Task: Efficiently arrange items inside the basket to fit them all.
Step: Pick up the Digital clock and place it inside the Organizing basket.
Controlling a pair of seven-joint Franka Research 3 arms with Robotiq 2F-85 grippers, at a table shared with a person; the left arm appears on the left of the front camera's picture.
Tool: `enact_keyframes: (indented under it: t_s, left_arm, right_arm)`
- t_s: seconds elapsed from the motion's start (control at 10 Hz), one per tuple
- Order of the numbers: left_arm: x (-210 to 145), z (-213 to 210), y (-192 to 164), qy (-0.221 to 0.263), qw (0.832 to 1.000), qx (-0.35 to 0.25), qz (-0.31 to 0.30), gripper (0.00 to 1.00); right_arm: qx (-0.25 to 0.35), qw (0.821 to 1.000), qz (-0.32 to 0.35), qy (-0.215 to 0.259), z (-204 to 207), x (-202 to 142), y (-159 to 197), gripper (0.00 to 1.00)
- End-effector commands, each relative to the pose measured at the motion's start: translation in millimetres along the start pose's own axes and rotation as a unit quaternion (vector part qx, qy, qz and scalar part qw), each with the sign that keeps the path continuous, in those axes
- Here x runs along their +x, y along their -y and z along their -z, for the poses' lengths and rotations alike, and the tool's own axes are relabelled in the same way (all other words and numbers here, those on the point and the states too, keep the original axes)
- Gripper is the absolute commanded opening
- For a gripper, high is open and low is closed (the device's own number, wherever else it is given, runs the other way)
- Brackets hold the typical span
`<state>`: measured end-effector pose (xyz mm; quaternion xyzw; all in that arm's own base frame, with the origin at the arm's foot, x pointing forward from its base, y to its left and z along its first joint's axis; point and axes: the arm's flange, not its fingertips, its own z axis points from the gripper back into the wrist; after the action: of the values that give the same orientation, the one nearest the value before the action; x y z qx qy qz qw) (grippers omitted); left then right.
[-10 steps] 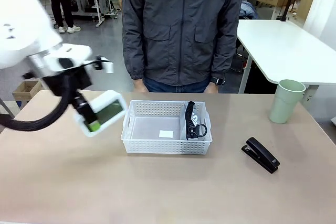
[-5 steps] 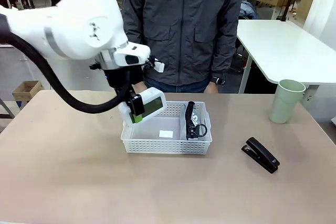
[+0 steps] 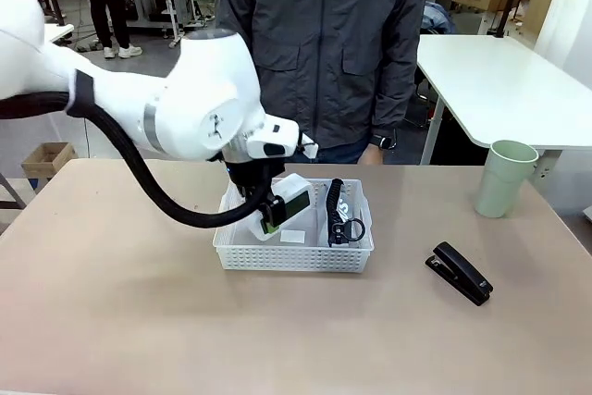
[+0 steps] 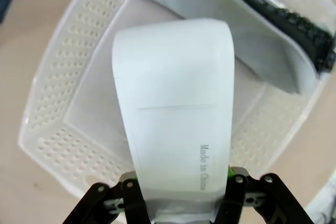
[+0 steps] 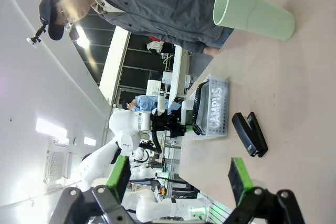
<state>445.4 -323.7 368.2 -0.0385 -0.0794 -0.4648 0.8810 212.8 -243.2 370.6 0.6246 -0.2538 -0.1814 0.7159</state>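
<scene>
My left gripper (image 3: 270,220) is shut on the white boxy device (image 3: 285,201), holding it tilted in the left half of the white basket (image 3: 294,260). In the left wrist view the device (image 4: 173,114) rises from between my fingers (image 4: 178,195) over the basket floor (image 4: 100,103). The grey pouch (image 3: 342,215) with its black strap stands on edge against the basket's right wall (image 4: 262,45). On the table to the right lie the black stapler (image 3: 460,273) and the pale green cup (image 3: 504,178). My right gripper (image 5: 178,179) hangs open and empty, far from the stapler (image 5: 250,134) and cup (image 5: 257,11).
A person in a grey jacket (image 3: 324,43) stands at the far edge, right behind the basket. Bare table lies in front of and to the left of the basket. Another white table (image 3: 509,80) stands at the back right.
My left arm has carried the white device rightward from left of the basket to over it, then lowered it into the left half. Pouch, stapler and cup stay put.
</scene>
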Motion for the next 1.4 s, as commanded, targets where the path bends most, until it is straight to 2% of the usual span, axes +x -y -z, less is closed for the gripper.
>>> enact_keyframes:
  t_s: [0.0,0.2,0.8,0.9,1.3]
  left_arm:
    - [13.7,15.3,-2.7,-0.043,0.999,0.024,-0.005,0.52]
    - [15.7,27.8,-2.7,-0.069,0.997,0.019,0.001,0.52]
    - [16.8,35.1,-7.4,-0.084,0.996,0.024,-0.003,0.52]
    - [16.5,34.4,-7.1,-0.087,0.996,0.028,0.002,1.00]
    - [11.5,23.6,-7.8,-0.067,0.997,0.033,0.004,1.00]
  right_arm:
    - [0.009,1.000,-0.014,0.006,0.8,2.7,-0.8,1.00]
    - [0.009,1.000,-0.014,0.006,0.8,2.7,-0.8,1.00]
    - [0.009,1.000,-0.014,0.006,0.8,2.7,-0.8,1.00]
    - [0.009,1.000,-0.014,0.006,0.8,2.7,-0.8,1.00]
    - [0.009,1.000,-0.014,0.006,0.8,2.7,-0.8,1.00]
